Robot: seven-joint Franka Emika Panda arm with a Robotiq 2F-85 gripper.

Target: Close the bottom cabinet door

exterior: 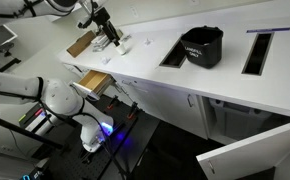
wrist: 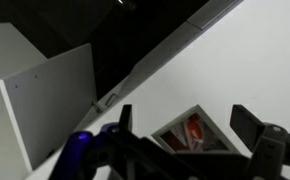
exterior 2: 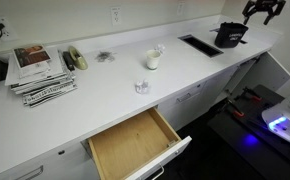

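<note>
The bottom cabinet door (exterior: 251,156) is a plain white panel. It stands swung open below the right end of the white counter (exterior: 145,60). It also shows in the wrist view (wrist: 48,103) as a white panel beside dark floor, and in an exterior view (exterior 2: 278,72) at the right edge. My gripper (exterior: 110,37) is open and empty, high above the counter and near the door. It also shows in an exterior view (exterior 2: 265,9) at the top right. In the wrist view the fingers (wrist: 185,125) frame a rectangular counter cut-out (wrist: 190,135) with something red inside.
A wood-lined drawer (exterior: 95,82) (exterior 2: 135,146) is pulled out. A black bin (exterior: 202,46) (exterior 2: 231,35) stands between counter cut-outs (exterior: 173,52). A cup (exterior 2: 152,60) and magazines (exterior 2: 40,72) lie on the counter. The robot base (exterior: 65,100) with a blue light (exterior: 106,128) stands on a black platform.
</note>
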